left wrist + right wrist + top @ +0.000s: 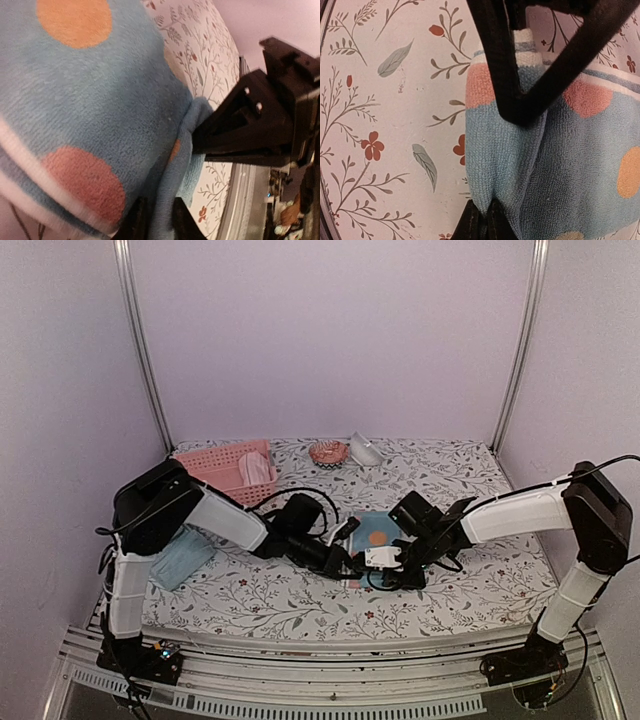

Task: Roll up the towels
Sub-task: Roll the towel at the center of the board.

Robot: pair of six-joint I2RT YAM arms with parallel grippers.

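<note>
Rolling step, on the blue towel [377, 531], which lies in the middle of the table [480, 590] between the two arms. The right gripper [482, 220] is clamped on a raised fold at the towel's edge. The left gripper [157, 226] is opening around another fold of the same towel. The roll looks barely begun. The next move probably needs the right gripper to let go and the left one to close again. The teal towel [182, 558] lies flat at the left, not yet rolled.

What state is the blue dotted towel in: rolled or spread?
Mostly spread, not rolled: blue towel lies flat; right gripper pinches a raised fold at its edge.
</note>
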